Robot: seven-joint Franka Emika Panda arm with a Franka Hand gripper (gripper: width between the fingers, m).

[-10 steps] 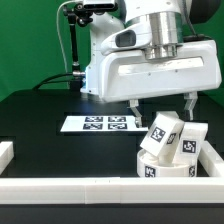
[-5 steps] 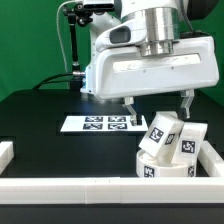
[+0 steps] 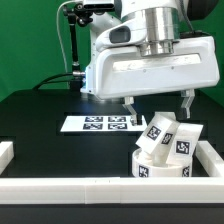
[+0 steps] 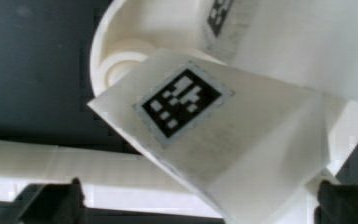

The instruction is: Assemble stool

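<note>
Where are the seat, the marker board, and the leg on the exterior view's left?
seat (image 3: 170,172): exterior view, on its curved side wall.
marker board (image 3: 100,123): exterior view, on the middle of its tagged top.
leg (image 3: 158,131): exterior view, on its tagged face.

You have bare table (image 3: 45,135) to pass over on the exterior view's left, where only the flat marker board (image 3: 100,123) lies. On the exterior view's right, the seat (image 3: 160,168) with legs (image 3: 185,143) piled on it fills the corner of the border rails (image 3: 100,188), which block low approaches from the front and that side.
</note>
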